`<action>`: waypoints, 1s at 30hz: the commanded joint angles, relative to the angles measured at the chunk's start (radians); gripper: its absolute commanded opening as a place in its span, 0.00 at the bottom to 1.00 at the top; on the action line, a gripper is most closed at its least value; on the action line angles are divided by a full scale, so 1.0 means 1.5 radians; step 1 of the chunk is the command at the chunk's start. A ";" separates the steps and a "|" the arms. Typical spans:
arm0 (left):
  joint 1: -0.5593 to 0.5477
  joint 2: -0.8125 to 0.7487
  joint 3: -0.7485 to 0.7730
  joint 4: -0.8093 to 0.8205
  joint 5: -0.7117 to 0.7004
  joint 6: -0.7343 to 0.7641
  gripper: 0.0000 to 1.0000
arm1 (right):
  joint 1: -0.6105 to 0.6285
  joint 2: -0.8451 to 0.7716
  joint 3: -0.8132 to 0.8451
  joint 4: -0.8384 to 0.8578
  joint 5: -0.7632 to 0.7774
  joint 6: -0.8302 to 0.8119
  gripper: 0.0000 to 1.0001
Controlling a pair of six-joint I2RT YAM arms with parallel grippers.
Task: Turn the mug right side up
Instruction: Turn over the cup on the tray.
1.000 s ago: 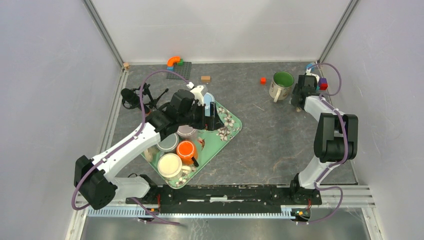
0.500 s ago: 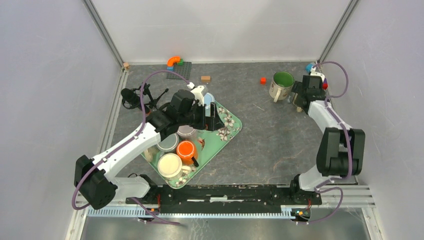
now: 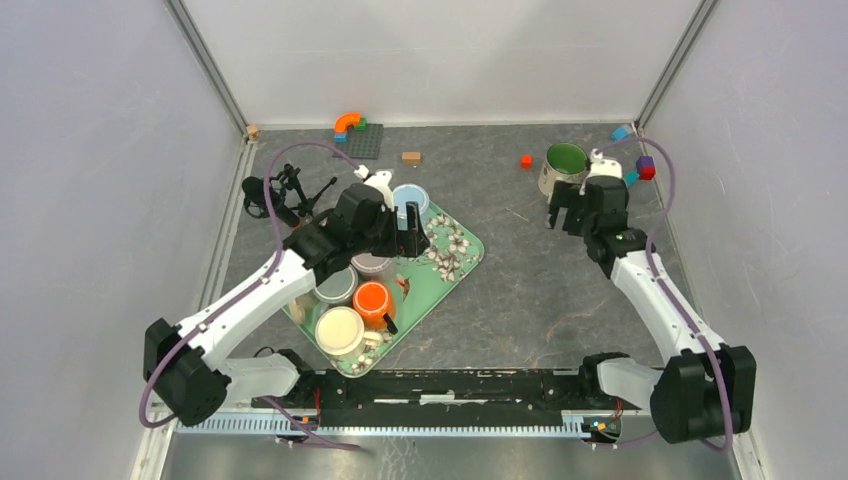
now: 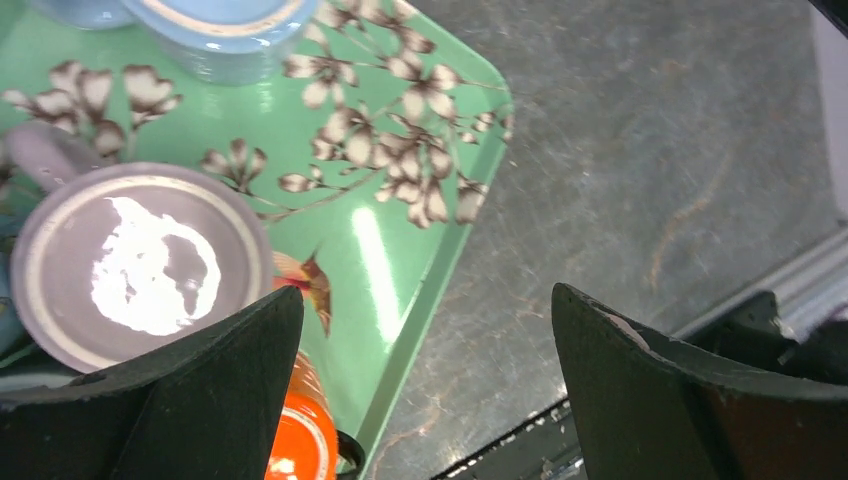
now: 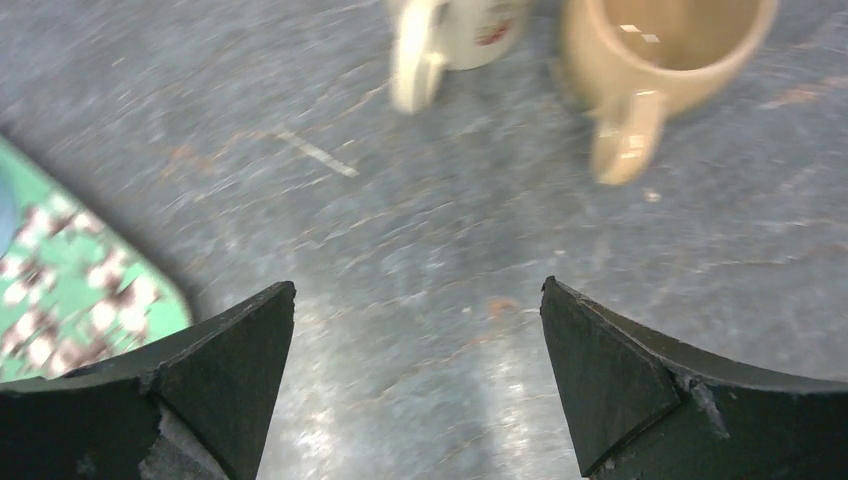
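The left gripper [image 3: 415,232] hangs over the green flowered tray [image 3: 462,258], its jaws spread wide with nothing between them. Well to the right of the tray, toward the back wall, the mug [image 3: 563,166] stands upright, mouth up, green inside showing. Just on the mug's near side, also right of the tray, is the right gripper [image 3: 575,208] — unclenched, fingers apart, holding nothing.

Grey table [image 3: 520,290] — green tray [image 3: 468,243], upright mug [image 3: 562,165], red block [image 3: 526,160].
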 commanded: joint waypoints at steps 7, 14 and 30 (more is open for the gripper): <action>0.119 0.226 0.203 0.007 -0.066 0.027 1.00 | 0.082 -0.059 -0.057 0.067 -0.085 0.004 0.98; 0.179 0.374 0.307 0.030 -0.003 0.058 1.00 | 0.090 -0.080 -0.078 0.095 -0.144 0.001 0.98; 0.233 0.525 0.389 0.023 0.110 0.036 1.00 | 0.103 -0.065 -0.101 0.111 -0.179 -0.011 0.98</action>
